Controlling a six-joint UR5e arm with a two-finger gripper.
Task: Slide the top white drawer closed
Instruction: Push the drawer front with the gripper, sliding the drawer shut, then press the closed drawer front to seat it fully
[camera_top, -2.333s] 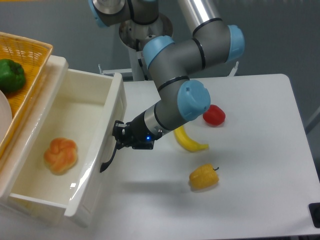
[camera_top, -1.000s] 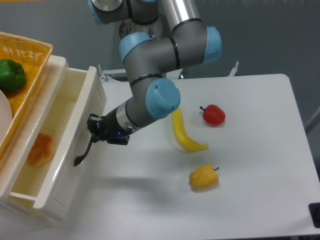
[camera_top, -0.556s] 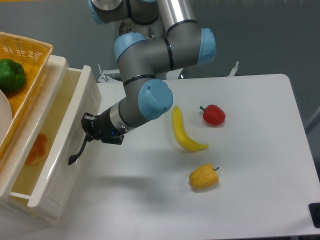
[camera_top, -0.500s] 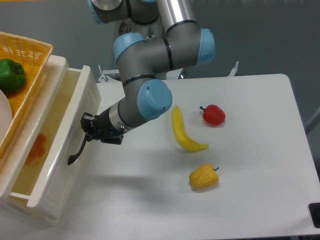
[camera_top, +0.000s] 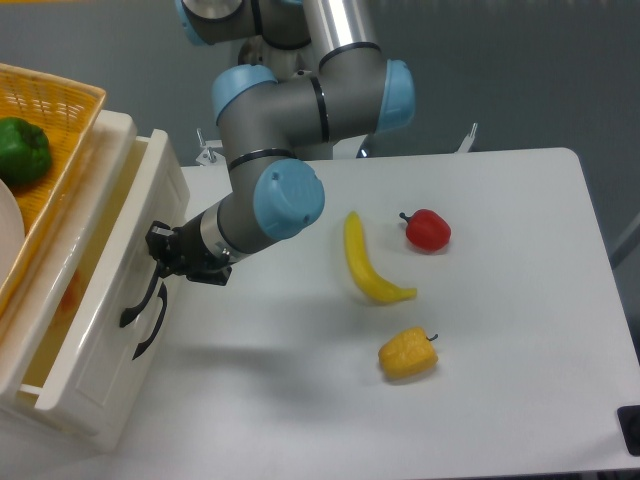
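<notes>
One basket (camera_top: 60, 110), yellow and woven, sits at the far left on top of the cabinet (camera_top: 118, 128), holding a single green pepper (camera_top: 22, 150). Just below it is the top white drawer (camera_top: 105, 300) — one drawer, pulled out only a little, so a narrow strip of its inside shows, with a blurred orange patch in it that cannot be made out. Its long axis runs from the back of the table (camera_top: 500, 380) toward the camera, and its front panel faces right, toward the table. One curved black handle (camera_top: 143, 310) is on that front. The gripper (camera_top: 160, 255) presses against the front at the top of the handle; its fingers are clenched. Right of the arm (camera_top: 290, 110), three things lie apart on the table — one banana (camera_top: 368, 262), one red pepper (camera_top: 428, 229), one yellow pepper (camera_top: 408, 354).
</notes>
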